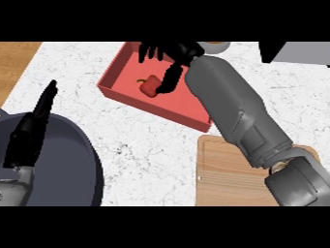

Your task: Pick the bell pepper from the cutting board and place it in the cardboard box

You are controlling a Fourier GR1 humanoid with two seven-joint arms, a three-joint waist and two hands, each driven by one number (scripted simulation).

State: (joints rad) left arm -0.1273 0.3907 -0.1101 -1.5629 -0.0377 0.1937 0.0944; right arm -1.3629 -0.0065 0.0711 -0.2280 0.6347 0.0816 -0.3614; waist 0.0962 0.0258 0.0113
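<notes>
Right hand (pixel 169 53) is extended over the red box (pixel 121 72), which sits on the white counter (pixel 146 145) beyond the cutting board (pixel 221 169). The bell pepper (pixel 150 87) lies inside the box, on its floor near the left wall. My thumb points down beside it and seems to touch its right side; the fingers (pixel 149 51) are spread and relaxed, closed on nothing. I judge the placement nearly complete and release is the step in hand. To do it well: lift the hand straight up so the thumb does not drag the pepper, then clear the box wall before pulling back. Left hand (pixel 32 128) rests with straight fingers over the dark bowl (pixel 74 160).
</notes>
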